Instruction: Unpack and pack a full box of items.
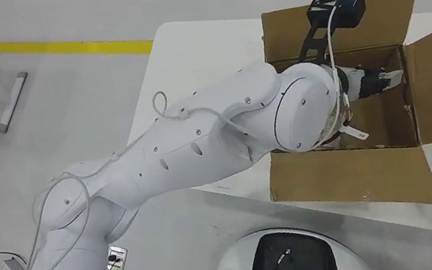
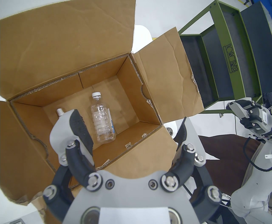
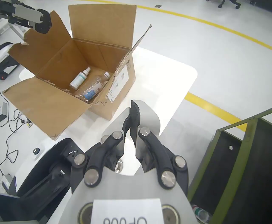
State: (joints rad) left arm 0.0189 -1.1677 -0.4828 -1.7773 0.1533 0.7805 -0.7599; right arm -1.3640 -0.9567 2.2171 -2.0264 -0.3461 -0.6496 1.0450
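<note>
Well, box (image 2: 131, 89) holds clear bottle (image 2: 103, 123), white bottle (image 3: 80, 78) (both flat); left gripper (image 2: 129, 127) spread, right gripper (image 3: 133, 112) closed.

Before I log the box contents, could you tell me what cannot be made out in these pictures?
Top view: the left arm covers much of the box's inside, hiding its contents.
Left wrist view: a finger of the left gripper hides the white bottle except its cap.
Right wrist view: the box's near wall hides the clear bottle's lower end; the picture's edge cuts off a third bottle in the green cart.
</note>
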